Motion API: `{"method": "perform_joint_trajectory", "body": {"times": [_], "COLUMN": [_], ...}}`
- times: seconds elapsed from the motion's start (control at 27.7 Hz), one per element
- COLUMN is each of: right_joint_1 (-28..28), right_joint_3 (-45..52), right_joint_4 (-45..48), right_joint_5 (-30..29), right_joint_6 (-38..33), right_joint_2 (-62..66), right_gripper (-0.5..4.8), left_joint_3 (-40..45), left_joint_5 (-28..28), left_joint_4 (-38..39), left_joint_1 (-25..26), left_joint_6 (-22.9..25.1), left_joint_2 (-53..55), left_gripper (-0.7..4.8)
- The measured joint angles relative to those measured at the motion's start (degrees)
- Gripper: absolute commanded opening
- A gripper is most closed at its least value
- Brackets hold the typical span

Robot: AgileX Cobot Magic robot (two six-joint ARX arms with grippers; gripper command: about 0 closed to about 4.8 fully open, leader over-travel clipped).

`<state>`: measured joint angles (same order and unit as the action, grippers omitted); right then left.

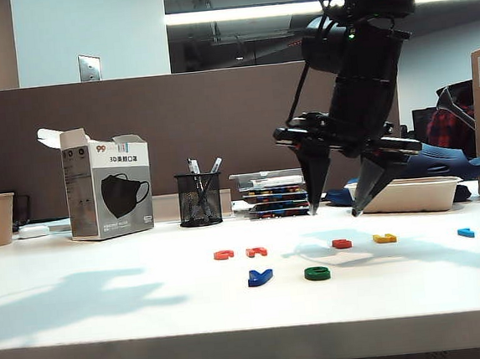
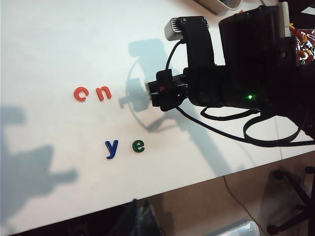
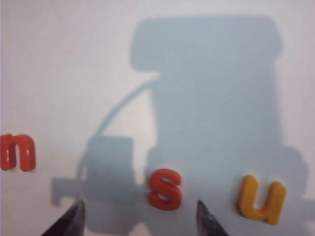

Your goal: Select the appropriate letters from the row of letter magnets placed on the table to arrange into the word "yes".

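The right gripper (image 3: 139, 216), jaws part open, hangs above the red "s" (image 3: 166, 189); left gripper unseen.

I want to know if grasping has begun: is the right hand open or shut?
Open. The right hand hangs above the table with its two fingertips spread apart, the red s lying free between them, untouched.
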<state>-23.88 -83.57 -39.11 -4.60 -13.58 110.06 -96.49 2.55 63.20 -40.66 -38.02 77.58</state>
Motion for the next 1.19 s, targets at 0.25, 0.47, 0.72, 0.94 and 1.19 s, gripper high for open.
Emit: {"method": "perform_joint_trajectory", "body": {"times": [0.25, 0.47, 0.72, 0.94, 1.19], "right_joint_1": [0.0, 0.0, 0.0, 0.0, 0.0], "right_joint_3": [0.0, -0.1, 0.0, -0.2, -0.3], "right_joint_4": [0.3, 0.3, 0.4, 0.3, 0.1], "right_joint_5": [-0.6, -0.9, -1.0, -1.2, -1.2], "right_joint_6": [0.2, 0.2, 0.2, 0.2, 0.2], "right_joint_2": [1.9, 2.8, 3.9, 4.6, 4.6], "right_gripper": [2.83, 2.83, 2.83, 2.78, 2.69], "left_joint_3": [0.0, 0.0, 0.0, 0.0, 0.0], "left_joint_5": [0.0, 0.0, 0.0, 0.0, 0.0], "left_joint_4": [0.0, 0.0, 0.0, 0.0, 0.0], "left_joint_1": [0.0, 0.0, 0.0, 0.0, 0.0], "left_joint_6": [0.0, 0.0, 0.0, 0.0, 0.0], "left_joint_2": [0.0, 0.0, 0.0, 0.0, 0.0], "left_gripper": [-0.05, -0.05, -0.05, -0.05, -0.05]}}
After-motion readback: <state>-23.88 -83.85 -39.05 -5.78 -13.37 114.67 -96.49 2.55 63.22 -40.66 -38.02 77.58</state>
